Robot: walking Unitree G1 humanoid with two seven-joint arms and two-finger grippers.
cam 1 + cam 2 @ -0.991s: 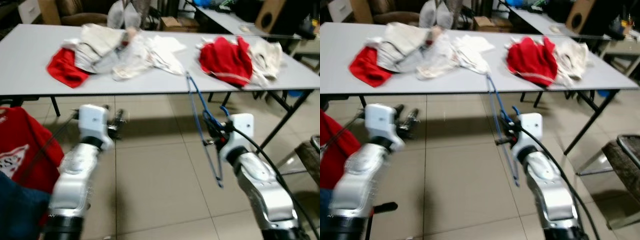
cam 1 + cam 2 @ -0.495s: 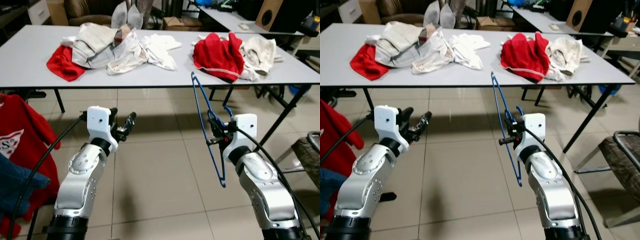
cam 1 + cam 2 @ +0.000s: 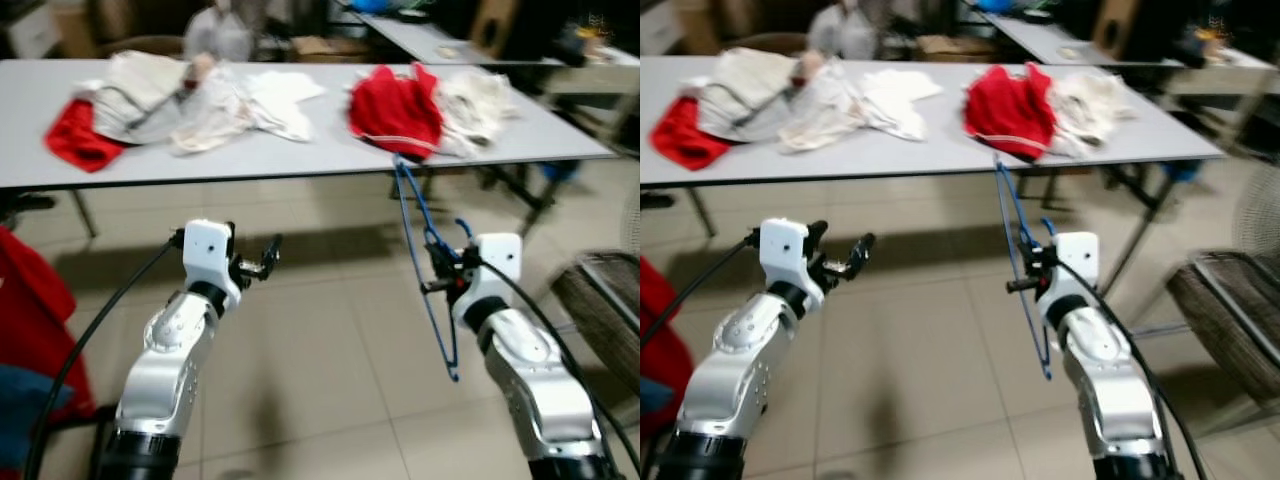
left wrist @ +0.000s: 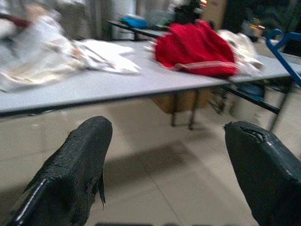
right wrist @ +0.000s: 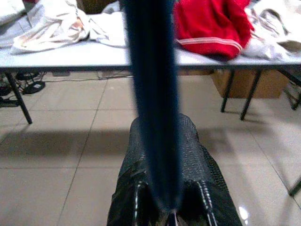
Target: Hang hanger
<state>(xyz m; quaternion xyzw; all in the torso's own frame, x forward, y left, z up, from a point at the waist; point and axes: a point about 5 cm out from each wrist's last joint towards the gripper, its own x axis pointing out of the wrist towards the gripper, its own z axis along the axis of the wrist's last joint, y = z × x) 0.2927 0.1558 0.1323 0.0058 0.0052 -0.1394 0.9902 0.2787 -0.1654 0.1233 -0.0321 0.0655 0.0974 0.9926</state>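
1. Tiled floor (image 3: pixel 320 340) sits wide open between the arms and the grey table (image 3: pixel 250 155) edge ahead.
2. Right gripper (image 3: pixel 437 272) is pinched tight on the blue hanger (image 3: pixel 425 262), held upright, edge-on, over the floor.
3. Left gripper (image 3: pixel 262 258) is spread apart, holding nothing.
4. Right wrist view has the hanger as a blurry dark bar (image 5: pixel 153 94) between its fingers (image 5: pixel 188 150); red cloth (image 5: pixel 209 21) lies on the table.

ahead of my right gripper (image 3: pixel 437 277) i see a grey bench (image 3: pixel 300 150) carrying a red garment (image 3: pixel 395 105) beside cream clothes (image 3: pixel 475 95); ahead of my left gripper (image 3: pixel 262 262), a pale clothes pile (image 3: pixel 190 95).
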